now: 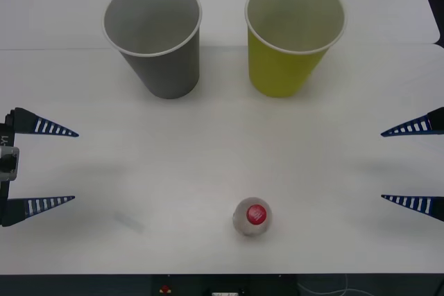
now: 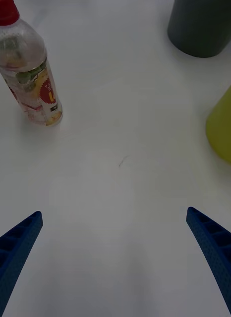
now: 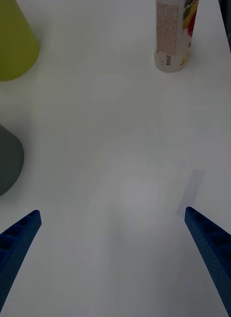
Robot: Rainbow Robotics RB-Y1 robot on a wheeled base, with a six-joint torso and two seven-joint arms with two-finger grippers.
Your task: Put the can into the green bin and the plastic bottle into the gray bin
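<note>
Front view is showing the small clear plastic bottle point(image 1: 251, 217) with a red screw cap and red-orange label standing upright near the front edge of the white table point(image 1: 139, 171), its long axis vertical. It is sitting between the two arms, a little toward the robot's right, so the right gripper point(image 1: 411, 165) is looking like the nearer one, though not by much. That gripper is waiting at the table's right edge with its blue ribbed fingers spread wide and holding nothing; the left gripper point(image 1: 48, 166) is mirroring it at the left edge, equally wide and empty. Bare tabletop is lying all around the bottle, leaving free room for a sideways approach. Farther back, the large gray tapered paper cup point(image 1: 154, 39) is standing on the left and the large yellow-green tapered paper cup point(image 1: 293, 36) on the right, close but apart, both upright and well clear of the bottle. No can is visible on the table.
</note>
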